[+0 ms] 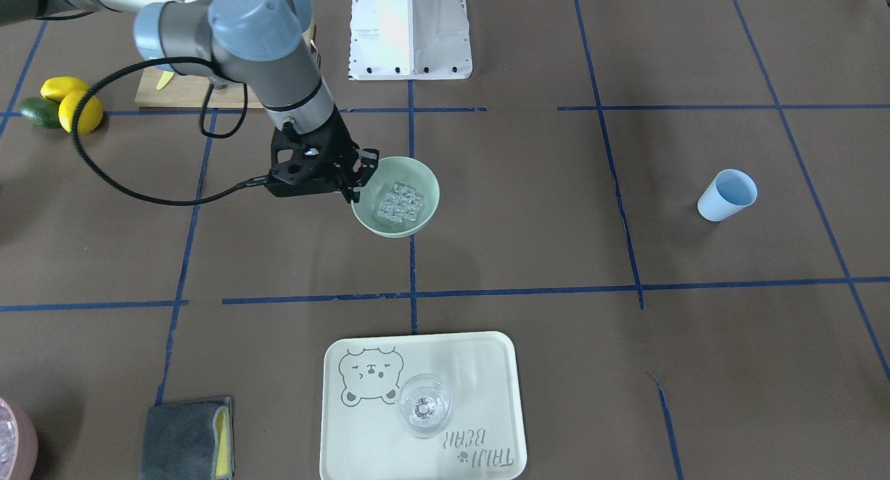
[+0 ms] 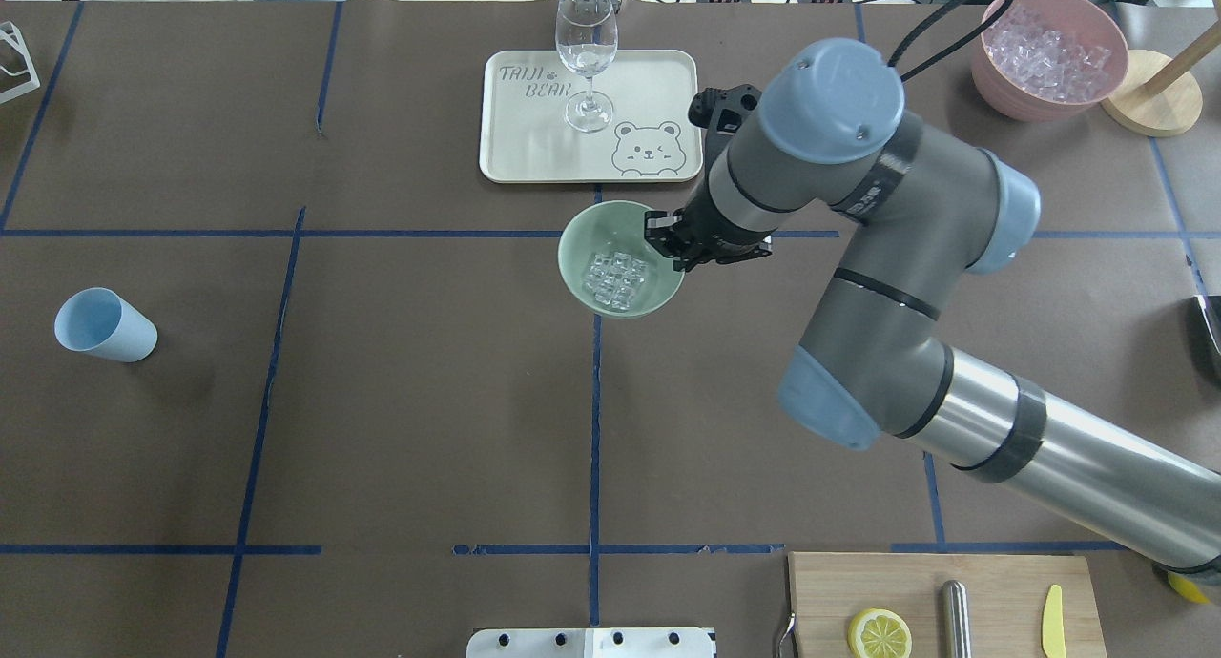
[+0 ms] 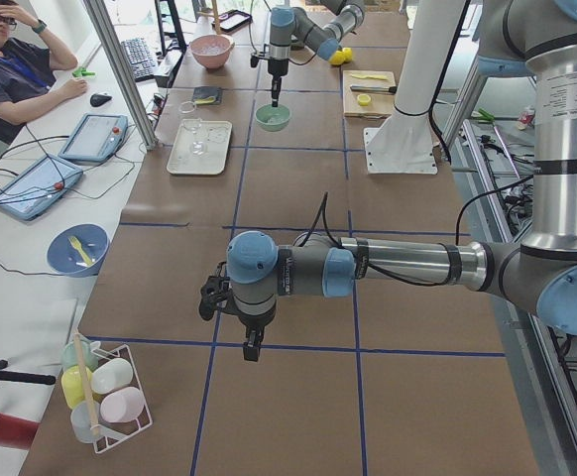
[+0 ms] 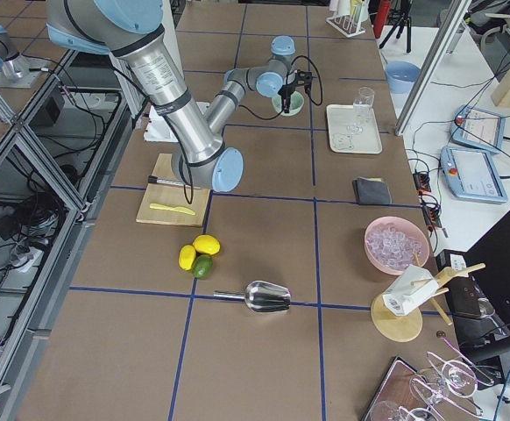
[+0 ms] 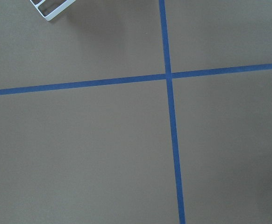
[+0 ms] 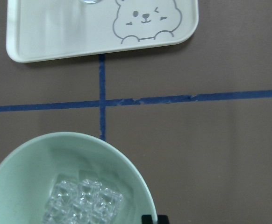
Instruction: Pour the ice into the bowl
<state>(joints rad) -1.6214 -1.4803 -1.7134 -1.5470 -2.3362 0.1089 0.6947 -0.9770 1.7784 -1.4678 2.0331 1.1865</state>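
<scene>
Extended right arm [image 2: 887, 286], right gripper [image 2: 671, 246] pointing down, jaws nearly shut; outstretched left arm [image 3: 398, 266], left gripper [image 3: 253, 347] pointing down

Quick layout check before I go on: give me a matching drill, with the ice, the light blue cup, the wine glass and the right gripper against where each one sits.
Things:
1. ice
2. light blue cup
3. wine glass
4. right gripper

Places:
A. on the bear tray
B. inside the mint-green bowl
C. at that bowl's rim
D. alone on the robot's left half of the table

Pairs: 1-B, 2-D, 3-A, 4-C
</scene>
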